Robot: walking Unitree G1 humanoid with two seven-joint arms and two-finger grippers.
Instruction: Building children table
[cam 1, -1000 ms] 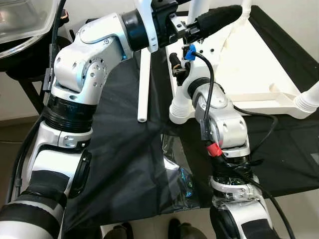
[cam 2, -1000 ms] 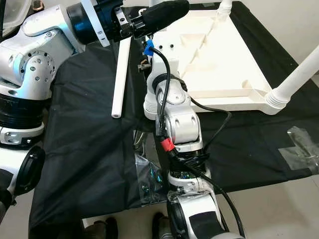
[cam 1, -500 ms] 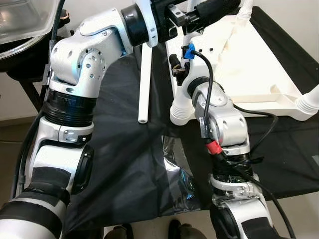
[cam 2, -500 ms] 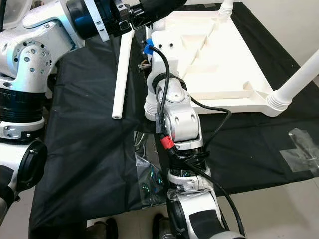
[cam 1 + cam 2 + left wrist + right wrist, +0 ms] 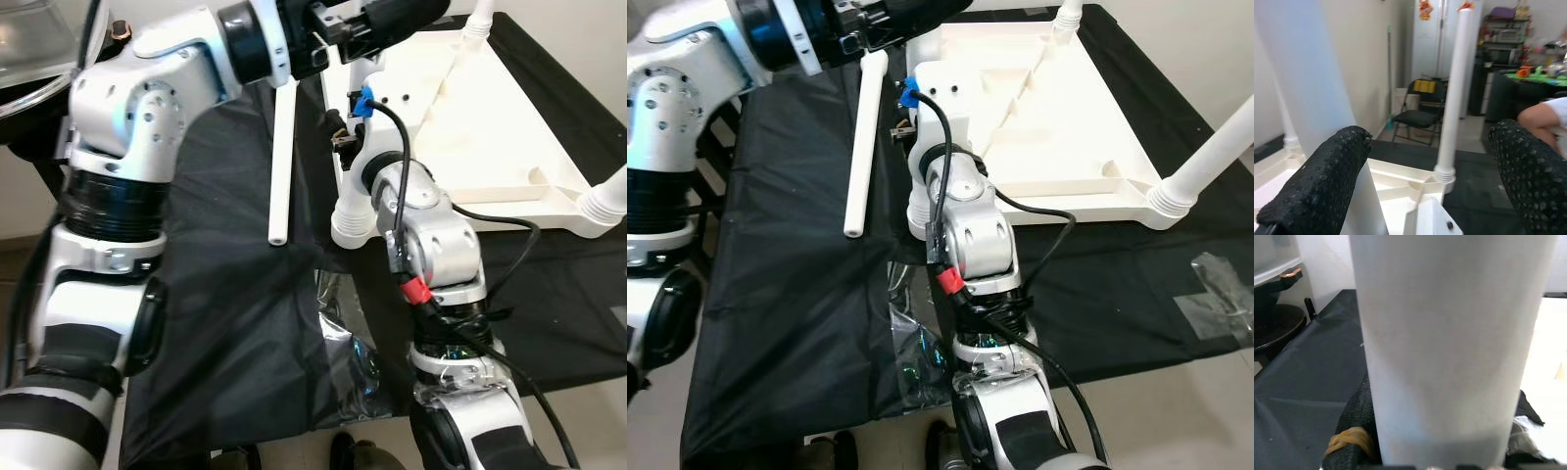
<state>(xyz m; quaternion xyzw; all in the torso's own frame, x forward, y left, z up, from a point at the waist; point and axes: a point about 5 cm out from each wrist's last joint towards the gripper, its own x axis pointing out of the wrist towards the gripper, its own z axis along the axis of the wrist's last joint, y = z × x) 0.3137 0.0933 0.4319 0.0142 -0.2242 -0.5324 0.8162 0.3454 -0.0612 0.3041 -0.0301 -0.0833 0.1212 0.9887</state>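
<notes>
- My right gripper (image 5: 1449,450) clasps an upright white table leg (image 5: 1449,342).
- My left gripper (image 5: 1425,181), fingers spread, hovers over the upturned white tabletop (image 5: 1068,127).
- A loose leg (image 5: 862,137) lies on black cloth (image 5: 784,294).

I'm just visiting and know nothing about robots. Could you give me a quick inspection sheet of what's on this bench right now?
Surface: black cloth covers the work table.
Job's things: white tabletop lies upside down with legs standing in its corners; one loose leg lies flat on the cloth beside it.
Clutter: crumpled clear plastic bag at the near edge; tape patch on the cloth.
Grippers: left gripper is open, its fingers beside an upright leg; right gripper is shut on the near corner leg.
Cables: black cable with a blue plug runs along the right arm.
Surroundings: folding chair, cluttered shelves, a person's arm.
</notes>
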